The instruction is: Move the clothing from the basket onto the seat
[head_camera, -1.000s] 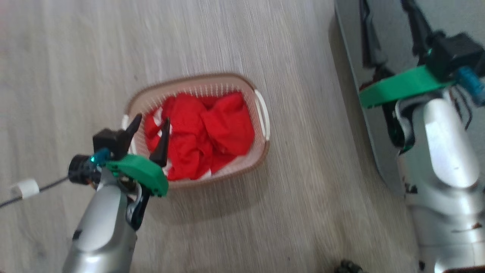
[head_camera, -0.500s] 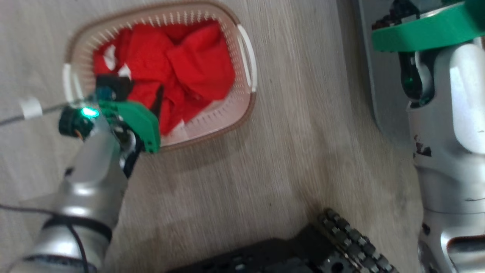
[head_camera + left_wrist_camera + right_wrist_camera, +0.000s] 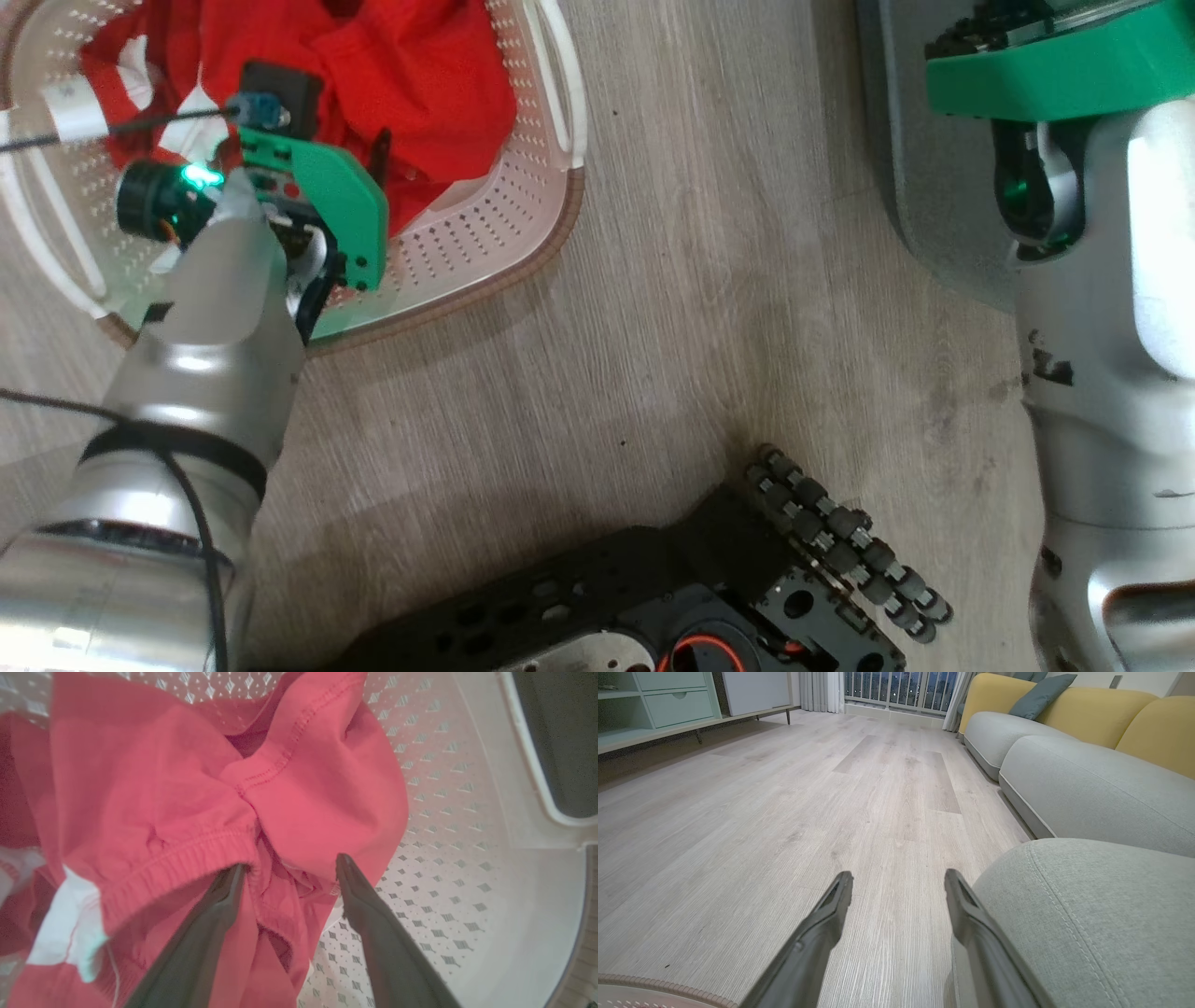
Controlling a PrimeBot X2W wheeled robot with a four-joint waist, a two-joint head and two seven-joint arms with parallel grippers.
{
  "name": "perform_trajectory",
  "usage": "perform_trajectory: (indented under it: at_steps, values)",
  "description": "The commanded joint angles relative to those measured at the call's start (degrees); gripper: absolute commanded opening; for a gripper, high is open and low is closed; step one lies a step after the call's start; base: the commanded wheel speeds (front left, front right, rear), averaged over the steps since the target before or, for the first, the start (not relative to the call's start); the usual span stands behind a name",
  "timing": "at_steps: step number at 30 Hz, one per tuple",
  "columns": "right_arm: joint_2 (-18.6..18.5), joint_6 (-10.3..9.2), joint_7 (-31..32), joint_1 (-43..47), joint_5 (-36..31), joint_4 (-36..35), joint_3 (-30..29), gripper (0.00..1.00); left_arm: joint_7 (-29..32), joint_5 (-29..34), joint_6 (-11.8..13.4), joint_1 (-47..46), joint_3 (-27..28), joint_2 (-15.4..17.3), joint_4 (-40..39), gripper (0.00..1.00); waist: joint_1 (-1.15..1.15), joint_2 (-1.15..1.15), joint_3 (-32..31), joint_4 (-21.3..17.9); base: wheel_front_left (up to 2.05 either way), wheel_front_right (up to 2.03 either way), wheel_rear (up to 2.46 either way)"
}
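Clothing [image 3: 140,788]: red, crumpled in a heap inside the basket [image 3: 485,243], which stands on the floor [image 3: 653,327]. No long axis discernible. Left gripper [image 3: 292,863] is directly over the heap, fingers spread, tips at the fabric, a fold between them, not clamped. Left forearm reaches steeply down into the basket. Right gripper [image 3: 899,876] is spread, empty, just beside the seat [image 3: 1087,914].

In the upper left of the frame, the left gripper [image 3: 329,121] points into the basket [image 3: 523,245] at the red clothing [image 3: 420,75].
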Motion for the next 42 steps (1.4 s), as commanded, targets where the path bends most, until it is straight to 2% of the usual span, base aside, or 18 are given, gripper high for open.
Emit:
perform_trajectory:
  at_steps: [1,9,17,27,31,35,36,37,42]
  values:
    - [0.70,-0.01,-0.35,2.74,0.48,-2.40,0.19,1.00,-0.09,0.73,0.67,-0.36,0.16,0.66,0.29,1.00,-0.01,0.00,0.54,-0.37,0.00,0.00,0.00]
    - [0.70,-0.01,-0.35,5.34,1.40,-4.24,-1.24,1.00,-0.64,0.49,0.96,-3.19,-0.73,0.22,2.76,1.00,-0.01,0.00,1.96,-0.96,0.00,0.00,0.00]
    - [0.70,-0.01,-0.35,7.54,0.18,-5.96,-0.44,1.00,-5.53,-0.81,-0.07,-6.92,-0.86,0.08,2.78,1.00,-0.01,0.00,3.13,1.09,0.00,0.00,0.00]
    - [0.70,-0.01,-0.35,8.96,-1.17,-7.01,0.15,1.00,-7.24,-2.52,-1.20,-5.75,-4.78,-0.38,2.78,1.00,-0.01,0.00,3.77,2.81,0.00,0.00,0.00]
    - [0.70,-0.01,-0.35,9.11,-1.68,-7.05,-0.01,1.00,-6.72,-4.65,-1.23,-4.06,-8.92,-0.81,1.95,1.00,-0.01,0.00,3.68,3.33,0.00,0.00,0.00]
    - [0.70,-0.01,-0.35,9.04,-2.37,-7.28,-0.49,1.00,-6.54,-3.95,-1.24,-4.07,-11.94,1.49,3.10,0.99,-0.01,0.00,3.52,3.79,0.00,0.00,0.00]
    - [0.70,-0.01,-0.35,8.90,-2.41,-7.28,-0.60,1.00,-6.61,-3.85,-1.24,-4.24,-12.14,1.87,3.30,0.70,-0.01,0.00,3.53,3.88,0.00,0.00,0.00]
    - [0.70,-0.01,-0.35,8.73,-2.46,-7.22,-0.65,1.00,-6.63,-3.52,-1.24,-4.38,-12.58,2.22,3.49,0.00,-0.01,0.00,3.53,3.95,0.00,0.00,0.00]
    - [0.70,-0.01,-0.35,7.15,-2.53,-6.71,-0.04,1.00,-6.89,-4.00,-1.24,-4.94,-13.20,3.01,4.03,0.00,-0.01,0.00,3.02,4.45,0.00,0.00,0.00]
